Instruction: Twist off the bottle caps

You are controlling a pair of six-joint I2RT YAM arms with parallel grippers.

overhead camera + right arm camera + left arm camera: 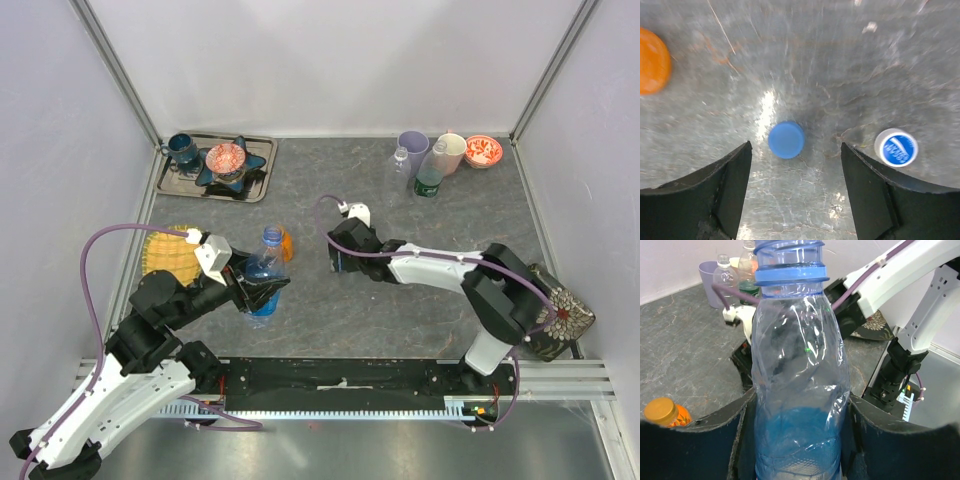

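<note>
**Left gripper [265,283] clamps the uncapped blue bottle [800,365]; right gripper [795,150] stands wide over a blue cap [786,140].**

The left gripper's jaws are closed on the lower body of the blue bottle, which stands upright with its threaded neck bare. The orange bottle [285,243], cap on, stands just beyond this gripper, near the held bottle. To the right, the right gripper points down at the bench [320,175] with its jaws spread wide and nothing held. The blue cap lies below, between the fingers [720,190], touching neither. A white-rimmed cap [896,147] lies just outside the gripper's far finger. Well beyond the right gripper stand a clear bottle [400,167] and a green-labelled bottle [431,172], close by the lilac cup [413,143] and beige cup [453,150].
</note>
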